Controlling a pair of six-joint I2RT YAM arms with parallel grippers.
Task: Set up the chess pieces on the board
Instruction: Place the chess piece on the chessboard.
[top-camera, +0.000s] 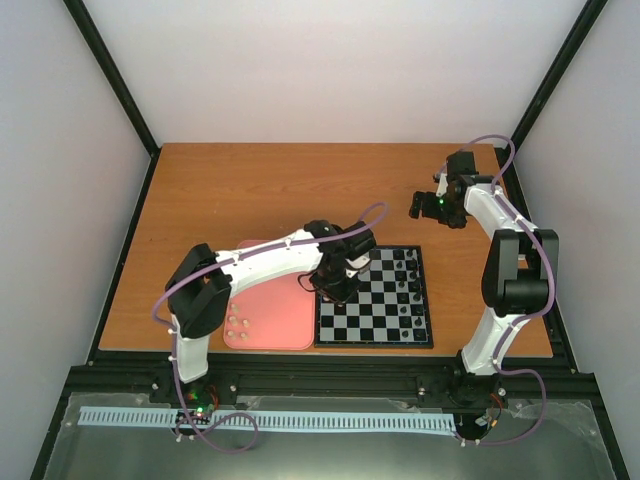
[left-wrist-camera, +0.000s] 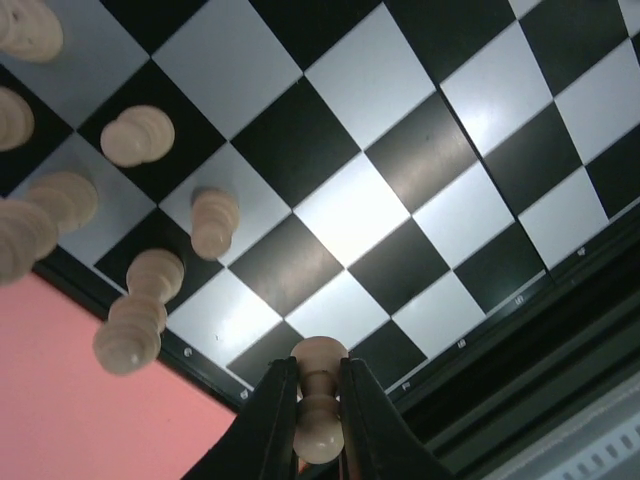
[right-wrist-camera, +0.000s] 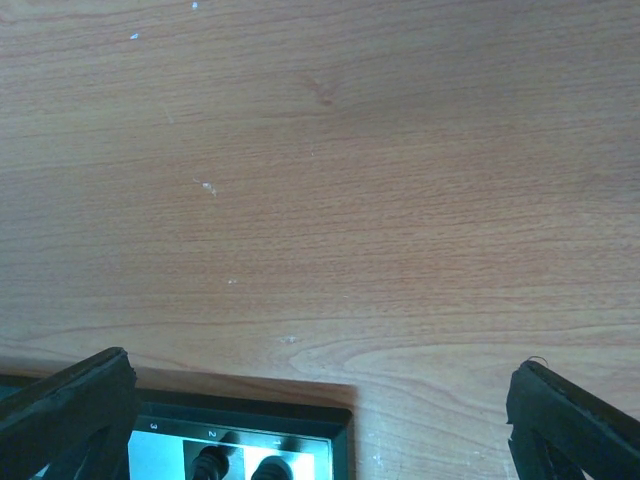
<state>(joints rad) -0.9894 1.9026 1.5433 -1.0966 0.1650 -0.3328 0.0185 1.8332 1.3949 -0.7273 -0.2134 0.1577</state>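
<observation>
Left tool (left-wrist-camera: 318, 400): closed down narrow on one cream pawn (left-wrist-camera: 319, 352), pinched at the waist between both fingers.
Pawn axis: ran along my fingers, with one end poking past the tips toward the board (left-wrist-camera: 350, 215). I took that end for the base but wasn't sure.
Pawn position: hung over the board's tray-side edge. I could not tell how far above the squares.
Cream pieces set (left-wrist-camera: 212, 222): several stood on the squares along that edge, all to one side of the pawn in the wrist view.
Cream pieces waiting (top-camera: 237, 322): a few lay on the tray (top-camera: 275, 320), just beside the board.
Black pieces (top-camera: 405, 270): stood on the board's right side, well apart from the pawn.
Key relation: bare edge squares lay ahead of and below the pawn, toward the board's near corner. The standing neighbours were close on one flank only.
Right tool (right-wrist-camera: 318, 368): fingers wide apart, nothing held, over bare surface (right-wrist-camera: 320, 180) past the board's far right corner.
Nearer arm: left, plainly.
Next move (my guess): lower along the pawn's own axis, then release, taking care not to clip the neighbours.
</observation>
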